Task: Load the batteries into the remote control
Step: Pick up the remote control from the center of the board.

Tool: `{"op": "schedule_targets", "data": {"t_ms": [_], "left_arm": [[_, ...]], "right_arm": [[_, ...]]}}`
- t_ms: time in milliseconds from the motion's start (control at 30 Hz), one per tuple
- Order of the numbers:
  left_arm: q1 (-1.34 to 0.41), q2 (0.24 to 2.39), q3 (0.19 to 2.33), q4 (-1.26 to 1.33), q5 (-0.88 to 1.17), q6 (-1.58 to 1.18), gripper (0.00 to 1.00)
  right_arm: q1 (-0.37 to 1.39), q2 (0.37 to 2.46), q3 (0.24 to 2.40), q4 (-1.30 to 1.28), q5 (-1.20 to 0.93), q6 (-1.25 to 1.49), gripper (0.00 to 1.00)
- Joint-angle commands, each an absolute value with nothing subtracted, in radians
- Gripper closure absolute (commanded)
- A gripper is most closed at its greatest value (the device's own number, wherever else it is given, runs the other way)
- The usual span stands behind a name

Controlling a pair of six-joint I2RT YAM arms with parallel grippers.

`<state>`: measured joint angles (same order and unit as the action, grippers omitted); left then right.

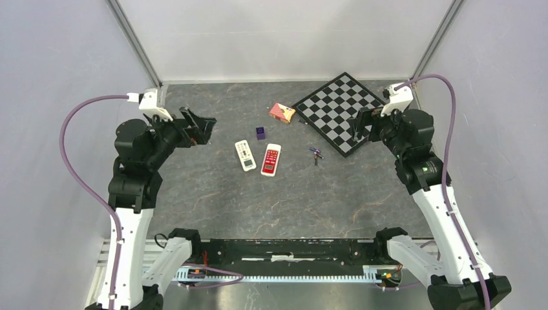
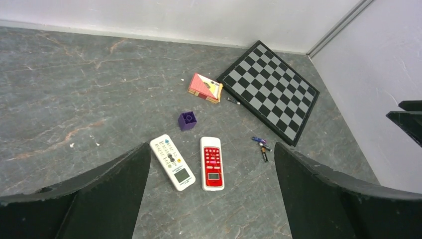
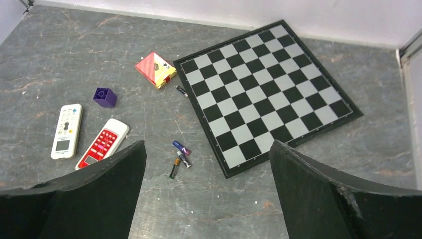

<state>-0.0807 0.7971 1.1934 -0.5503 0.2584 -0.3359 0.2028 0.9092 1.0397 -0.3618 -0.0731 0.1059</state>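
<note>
Top external is showing loading not begun: batteries [image 1: 315, 154] are lying loose left of the chessboard [image 1: 339, 113], white-faced remote [image 1: 245, 155] and red-faced remote [image 1: 271, 159] face-up farther left, left pincer [image 1: 205, 128] and right pincer [image 1: 358, 129] both released.

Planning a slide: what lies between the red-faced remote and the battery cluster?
Only bare table between red-faced remote and batteries, per right wrist view.

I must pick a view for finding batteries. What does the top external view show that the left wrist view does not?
Only top external: the bodies of the left arm and right arm. Only left wrist: the left tool, open, up close. Both: two remotes, purple block, chessboard, the clustered batteries, a lone battery beside the card box.
</note>
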Motion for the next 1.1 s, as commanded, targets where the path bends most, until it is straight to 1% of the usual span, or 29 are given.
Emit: {"op": "schedule_targets", "data": {"t_ms": [0,67,200,267,367,433,567,667,767,900,967,1067], "left_arm": [[-0.081,0.788,1.130,-0.457,0.312,-0.411,0.00],[-0.081,0.783,1.061,-0.384,0.378,-0.470,0.00],[-0.088,0.772,0.845,-0.084,0.556,-0.653,0.00],[-0.119,0.786,0.779,-0.008,0.547,-0.705,0.00],[-0.220,0.835,0.730,-0.004,0.443,-0.703,0.00],[-0.326,0.879,0.712,-0.003,0.337,-0.684,0.00],[-0.538,0.966,0.668,0.046,0.040,-0.686,0.00],[-0.615,1.064,0.671,0.036,-0.126,-0.660,0.00],[-0.635,1.209,0.705,0.069,-0.141,-0.634,0.01],[-0.661,1.403,0.802,0.075,-0.129,-0.583,0.11],[-0.674,1.472,0.847,0.071,-0.161,-0.550,0.15],[-0.685,1.561,0.890,0.071,-0.207,-0.520,0.16]], "right_arm": [[0.201,0.916,0.999,-0.312,-0.032,0.209,0.02],[0.200,0.914,0.949,-0.295,-0.058,0.231,0.02],[0.200,0.918,0.840,-0.263,-0.162,0.242,0.02],[0.201,0.920,0.794,-0.253,-0.195,0.252,0.02],[0.201,0.917,0.723,-0.216,-0.204,0.290,0.02],[0.201,0.919,0.688,-0.192,-0.213,0.318,0.02],[0.200,0.938,0.652,-0.182,-0.206,0.351,0.02],[0.200,0.954,0.641,-0.194,-0.184,0.360,0.03],[0.201,0.961,0.628,-0.194,-0.180,0.362,0.03],[0.201,0.963,0.617,-0.204,-0.169,0.361,0.04],[0.201,0.961,0.614,-0.211,-0.160,0.356,0.04],[0.200,0.961,0.605,-0.213,-0.159,0.349,0.04]]}}
